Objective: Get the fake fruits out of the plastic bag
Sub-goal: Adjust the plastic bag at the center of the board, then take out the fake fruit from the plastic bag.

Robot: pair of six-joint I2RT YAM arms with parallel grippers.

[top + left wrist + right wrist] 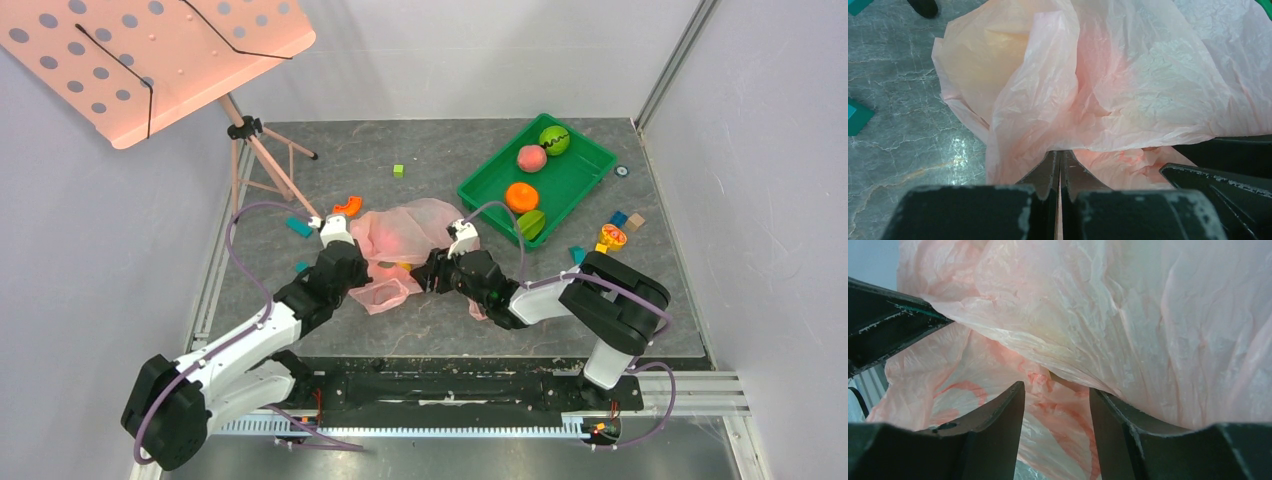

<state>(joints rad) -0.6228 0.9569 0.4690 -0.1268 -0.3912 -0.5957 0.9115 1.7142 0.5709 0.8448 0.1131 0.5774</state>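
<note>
While the thin, crinkly, translucent pink plastic bag (400, 245) lies crumpled just beside the green plastic tray (575, 180), the left gripper (1060, 165) clenches a fold of film, probably anchoring it. The right gripper (1057, 405), jaws parted and empty, noses into the bag, whose fake fruits are hidden.

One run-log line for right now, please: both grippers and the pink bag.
left gripper: shut on plastic bag | right gripper: open, jaws apart against bag film | bag: crumpled on table
</note>
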